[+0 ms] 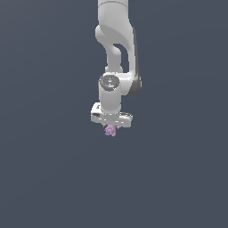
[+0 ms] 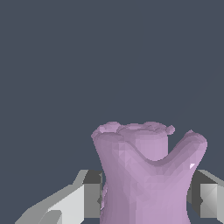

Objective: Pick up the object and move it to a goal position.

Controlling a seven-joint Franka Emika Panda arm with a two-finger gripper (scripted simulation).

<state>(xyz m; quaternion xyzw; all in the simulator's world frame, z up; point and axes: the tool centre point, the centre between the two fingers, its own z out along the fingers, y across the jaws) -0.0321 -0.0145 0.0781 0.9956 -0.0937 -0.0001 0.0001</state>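
Note:
The object [image 1: 110, 131] is a tiny pale purple-pink lumpy piece sitting right under the white gripper [image 1: 111, 129] in the exterior view. In the wrist view the object [image 2: 146, 175] looms large between the two fingers [image 2: 89, 194], which press against its sides. The gripper is shut on the object. The fingers are hidden behind the hand and the object in the exterior view.
The white arm [image 1: 116, 49] comes down from the top of the exterior view. Plain dark grey-blue ground [image 1: 53, 169] lies all around with no other object in view.

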